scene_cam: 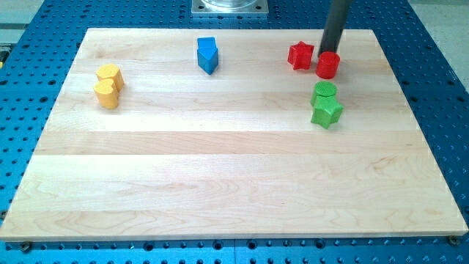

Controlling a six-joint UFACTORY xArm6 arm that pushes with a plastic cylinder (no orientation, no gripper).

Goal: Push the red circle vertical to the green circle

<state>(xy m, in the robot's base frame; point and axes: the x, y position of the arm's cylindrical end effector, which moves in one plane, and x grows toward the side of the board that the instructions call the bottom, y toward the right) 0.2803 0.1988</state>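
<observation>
From here the job looks nearly done, as far as I can judge: the red circle (327, 65) sits in the upper right of the frame, almost straight above the green circle (324, 91), the two close but with a thin strip of bare wood between them. If anything the red one lies a hair toward the view's right of the green one, so at most a small nudge toward the view's left may be left. My tip (327, 52) is down at the top edge of the red circle, touching it or all but touching it, on the side away from the green circle. The tool is a plain rod, so nothing opens or closes and it has hold of nothing. Being a round, squat cylinder standing on its flat face, the red circle points no particular way; its only axis runs straight up from the worktop (220, 176). The red star (300, 56) lies just to its left, and the green star (326, 111) sits against the green circle's lower side.
</observation>
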